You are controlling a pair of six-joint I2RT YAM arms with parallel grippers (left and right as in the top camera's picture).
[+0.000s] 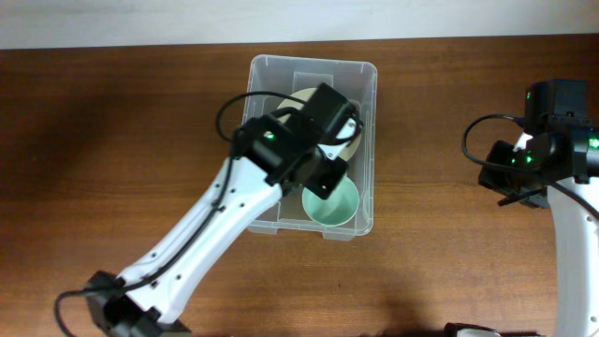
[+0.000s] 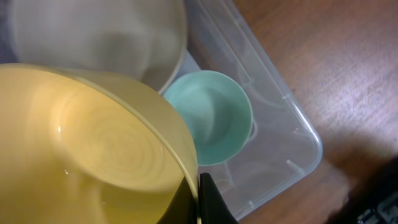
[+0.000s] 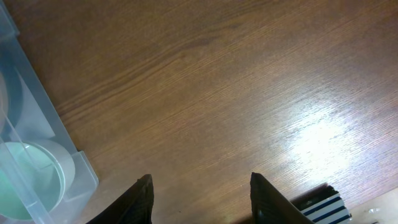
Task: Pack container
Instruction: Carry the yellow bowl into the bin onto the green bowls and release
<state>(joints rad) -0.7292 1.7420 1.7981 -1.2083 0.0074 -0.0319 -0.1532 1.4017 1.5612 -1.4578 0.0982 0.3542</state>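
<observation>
The clear plastic rectangular container (image 1: 281,60) held a mint-green bowl (image 1: 333,206), the left gripper (image 2: 198,200) clamped a pale yellow bowl (image 2: 93,155), and the right gripper (image 3: 200,178) gaped empty.

Overhead: my left arm (image 1: 225,201) hides most of container (image 1: 371,150) interior. Left wrist: yellow bowl (image 2: 93,155) cut off left and bottom; pale bowl (image 2: 93,37) behind it blurred, cropped at top. Right wrist: striped thing (image 3: 320,205) at corner cropped, I can't identify.

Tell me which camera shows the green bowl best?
Left wrist: the small round mint-green bowl looks close, nearly whole. Overhead, the left arm hides its edge. Right wrist catches most of it, in the corner.
</observation>
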